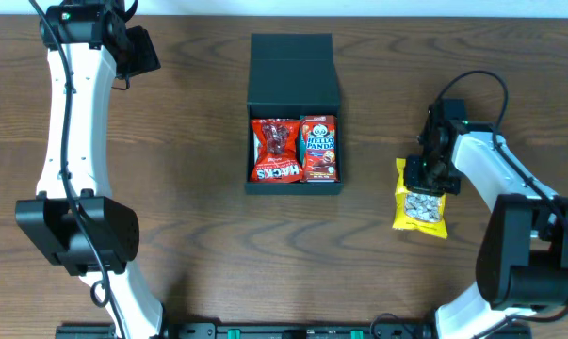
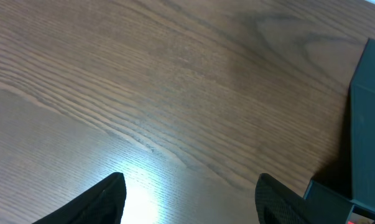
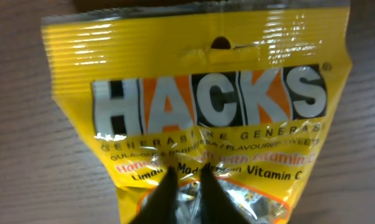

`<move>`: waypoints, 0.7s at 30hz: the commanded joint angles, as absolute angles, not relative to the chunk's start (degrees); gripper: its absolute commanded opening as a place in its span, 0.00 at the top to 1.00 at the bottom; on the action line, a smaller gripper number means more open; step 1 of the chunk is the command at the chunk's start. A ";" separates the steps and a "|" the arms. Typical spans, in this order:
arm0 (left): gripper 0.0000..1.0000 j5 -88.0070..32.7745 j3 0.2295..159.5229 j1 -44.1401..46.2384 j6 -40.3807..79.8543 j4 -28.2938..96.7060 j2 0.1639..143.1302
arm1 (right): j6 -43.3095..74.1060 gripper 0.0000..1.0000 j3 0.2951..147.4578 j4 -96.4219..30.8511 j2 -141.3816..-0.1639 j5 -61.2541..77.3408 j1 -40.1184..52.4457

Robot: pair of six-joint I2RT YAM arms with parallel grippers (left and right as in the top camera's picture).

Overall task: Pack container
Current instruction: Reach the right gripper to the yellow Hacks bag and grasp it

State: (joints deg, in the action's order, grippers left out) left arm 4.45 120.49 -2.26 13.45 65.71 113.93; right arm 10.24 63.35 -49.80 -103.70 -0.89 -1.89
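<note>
The left end effector point(image 1: 136, 52) hangs at the far left of the wooden surface point(image 1: 189, 235), well apart from everything else. The overhead view does not show how its jaws stand. Its own wrist camera shows the left end effector point(image 2: 190, 205) spread wide with only bare wood between its fingers point(image 2: 103, 202), and a dark corner of the container point(image 2: 367, 124) at the frame's right edge.

At the centre of the surface, the container point(image 1: 291, 75) lies open with its flap lid folded back. Only the overhead view shows its contents: a red Hacks pack point(image 1: 276, 151) on the left, touching a Hello Panda pack point(image 1: 319, 149) on the right.

Further right, the right end effector point(image 1: 427, 174) sits over a yellow Hacks pack point(image 1: 421, 212) lying flat on the wood. Up close, the right end effector point(image 3: 187, 177) is closed, its tips pinching the film of the yellow Hacks pack point(image 3: 199, 106) below the lettering.
</note>
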 commanded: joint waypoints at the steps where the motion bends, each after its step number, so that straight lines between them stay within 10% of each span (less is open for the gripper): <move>1: 0.32 4.43 120.57 -2.61 13.26 65.73 114.28 | 11.31 0.99 62.39 -49.63 -106.80 -1.04 -1.45; 11: 0.32 4.43 120.57 -2.61 13.26 65.73 114.28 | 12.58 0.98 70.91 -56.40 -106.72 -1.30 -1.45; 14: 0.32 4.43 120.57 -2.61 13.26 65.78 114.28 | 12.40 0.53 74.61 -57.87 -106.72 -2.76 -2.59; 21: 0.32 4.43 120.57 -2.61 13.26 65.93 114.28 | 4.45 0.39 75.57 -57.25 -106.74 7.53 -12.01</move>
